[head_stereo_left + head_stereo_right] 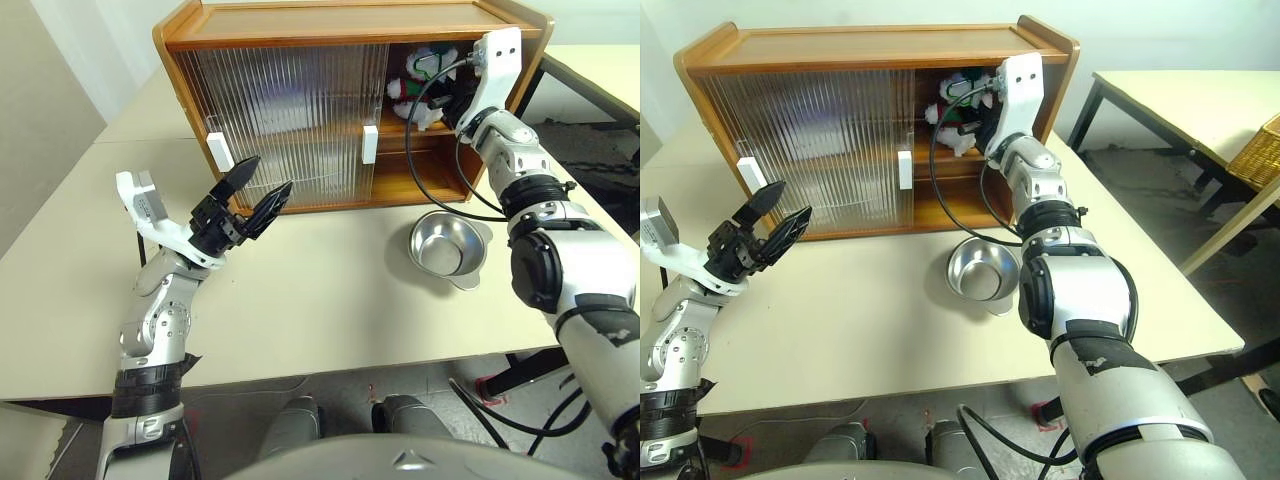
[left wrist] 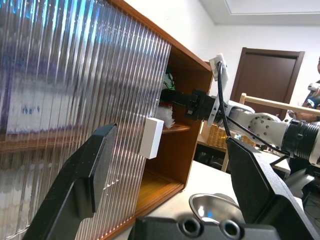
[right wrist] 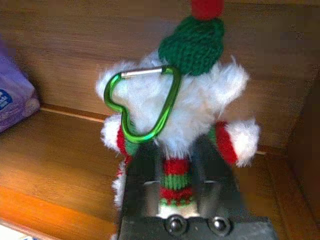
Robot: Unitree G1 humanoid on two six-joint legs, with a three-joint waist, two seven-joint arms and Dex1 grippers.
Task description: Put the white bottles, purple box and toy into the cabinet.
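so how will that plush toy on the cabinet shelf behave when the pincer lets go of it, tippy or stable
The toy is fluffy plush, so it probably squashes under the right pincer and springs back. It looks light and soft-based, so it may slump or tip on the cabinet shelf. The green heart clip could snag a finger.

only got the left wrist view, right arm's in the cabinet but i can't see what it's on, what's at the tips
Observer: The toy sits between the right gripper's fingers on the upper shelf.
Operator: is it clamped or let go
Observer: Can't tell; the fingers flank its striped band, with the toy upright on the shelf.
Operator: anything else on that shelf
Observer: The purple box lies beside the toy.
Operator: whats my left doing
Observer: The left gripper hovers open in front of the cabinet's sliding doors, above the table, holding nothing.
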